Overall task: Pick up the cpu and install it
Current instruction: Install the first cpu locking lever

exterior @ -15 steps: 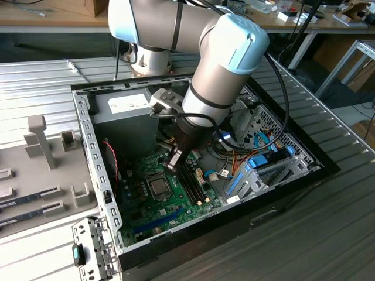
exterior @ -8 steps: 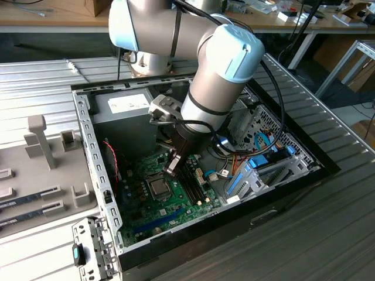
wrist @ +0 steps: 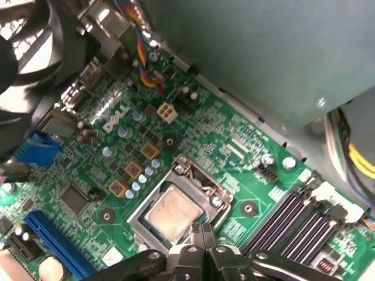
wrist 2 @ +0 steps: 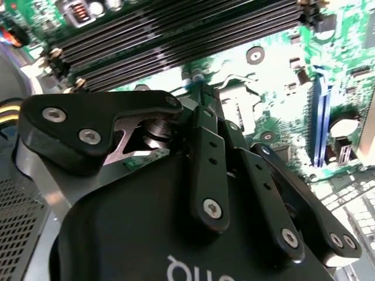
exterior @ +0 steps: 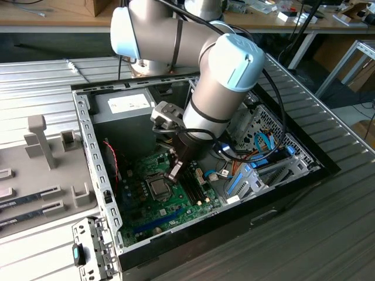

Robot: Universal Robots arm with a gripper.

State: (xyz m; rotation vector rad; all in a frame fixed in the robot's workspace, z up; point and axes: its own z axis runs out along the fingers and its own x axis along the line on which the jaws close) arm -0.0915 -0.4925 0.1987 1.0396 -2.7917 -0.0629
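While the gripper (wrist: 202,234) hangs just above the socket edge, its fingers (wrist: 202,237) look pressed together with nothing pinched between them, as the first wrist view shows. In the second wrist view the gripper (wrist 2: 220,126) has its dark linkages folded close, tips aimed at the board.

Just beyond the tips: the cpu (wrist: 174,215), silver-grey top up, lying flat inside the socket frame (wrist: 202,181). It looks seated and square to the frame. The frame seems to be down around the chip, though whether it is latched cannot be told. Judgement: pick and placement done; locking unconfirmed.

Beside the socket: memory slots (wrist: 296,225), dark, parallel. Around it, the green motherboard (wrist: 76,193), with a blue slot (wrist: 55,246) toward one corner.

Farther off, in the exterior view: the arm reaches down into the open computer case (exterior: 88,146), the gripper (exterior: 176,170) over the cpu (exterior: 158,187). Grey power supply (exterior: 126,105) at the case's far end. Case rests on a ribbed metal bench (exterior: 35,76).
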